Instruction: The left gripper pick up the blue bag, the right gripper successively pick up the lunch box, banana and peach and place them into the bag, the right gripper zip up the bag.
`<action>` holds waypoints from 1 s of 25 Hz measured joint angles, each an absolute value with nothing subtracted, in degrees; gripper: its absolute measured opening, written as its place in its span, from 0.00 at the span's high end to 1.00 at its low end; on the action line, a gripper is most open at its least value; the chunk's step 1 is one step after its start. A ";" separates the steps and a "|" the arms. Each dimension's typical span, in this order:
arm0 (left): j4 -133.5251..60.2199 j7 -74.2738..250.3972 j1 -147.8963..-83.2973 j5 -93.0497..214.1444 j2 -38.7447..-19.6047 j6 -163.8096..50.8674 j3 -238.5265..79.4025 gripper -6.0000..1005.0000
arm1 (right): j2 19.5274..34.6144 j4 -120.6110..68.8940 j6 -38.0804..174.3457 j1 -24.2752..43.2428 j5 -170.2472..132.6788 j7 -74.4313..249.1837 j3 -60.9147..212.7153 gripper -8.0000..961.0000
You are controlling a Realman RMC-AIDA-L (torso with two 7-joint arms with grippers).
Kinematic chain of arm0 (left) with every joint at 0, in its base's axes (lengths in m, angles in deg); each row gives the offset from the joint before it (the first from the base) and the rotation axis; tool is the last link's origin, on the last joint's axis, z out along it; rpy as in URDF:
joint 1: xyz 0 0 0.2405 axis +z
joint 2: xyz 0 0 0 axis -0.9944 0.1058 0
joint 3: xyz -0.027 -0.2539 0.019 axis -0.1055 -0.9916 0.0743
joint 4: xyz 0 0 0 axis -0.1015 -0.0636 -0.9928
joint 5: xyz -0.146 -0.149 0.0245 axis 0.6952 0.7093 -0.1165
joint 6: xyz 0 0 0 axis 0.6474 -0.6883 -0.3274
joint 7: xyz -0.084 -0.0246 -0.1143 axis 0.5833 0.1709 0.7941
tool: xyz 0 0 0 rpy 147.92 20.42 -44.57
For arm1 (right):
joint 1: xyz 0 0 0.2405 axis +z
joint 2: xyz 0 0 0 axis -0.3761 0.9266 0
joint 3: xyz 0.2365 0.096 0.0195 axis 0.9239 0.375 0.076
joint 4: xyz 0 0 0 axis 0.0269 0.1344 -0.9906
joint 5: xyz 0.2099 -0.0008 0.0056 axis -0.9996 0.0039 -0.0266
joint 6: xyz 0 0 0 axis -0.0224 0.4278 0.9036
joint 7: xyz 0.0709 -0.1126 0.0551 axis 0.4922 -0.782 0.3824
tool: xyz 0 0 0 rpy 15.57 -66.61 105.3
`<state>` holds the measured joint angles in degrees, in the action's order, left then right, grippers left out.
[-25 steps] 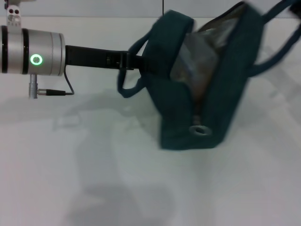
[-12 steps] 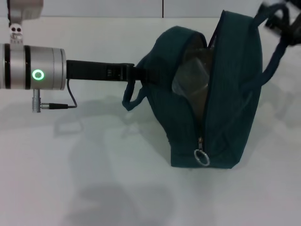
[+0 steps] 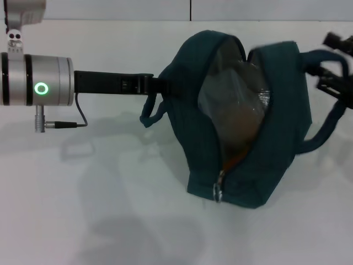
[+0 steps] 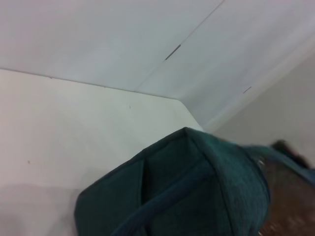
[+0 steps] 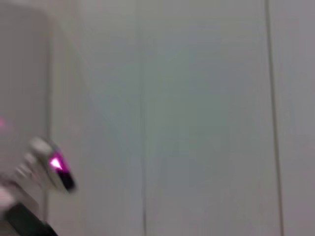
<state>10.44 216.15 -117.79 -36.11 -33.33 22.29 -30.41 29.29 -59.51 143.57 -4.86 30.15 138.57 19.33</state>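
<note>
We see the left gripper (image 3: 160, 84) clamped on the blue bag (image 3: 242, 165)'s near handle; the right gripper (image 3: 336, 83), blurred, is still open near the far handle.

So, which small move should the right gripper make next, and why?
Probably bring the open fingers around the far handle and grip it. The blue bag gapes open with the lunch box inside, the left gripper steadies the other handle, and the right gripper is at the far handle.
</note>
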 joint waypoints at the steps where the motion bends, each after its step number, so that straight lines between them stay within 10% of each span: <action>1: 10.44 216.15 -117.77 -36.13 -33.33 22.27 -30.40 0.94 | 29.35 -60.21 146.43 -5.65 30.13 138.18 20.49 0.30; 25: 9.63 216.23 -117.59 -35.10 -33.69 21.95 -31.88 0.94 | 26.96 -58.06 171.80 2.35 52.30 155.86 27.70 0.31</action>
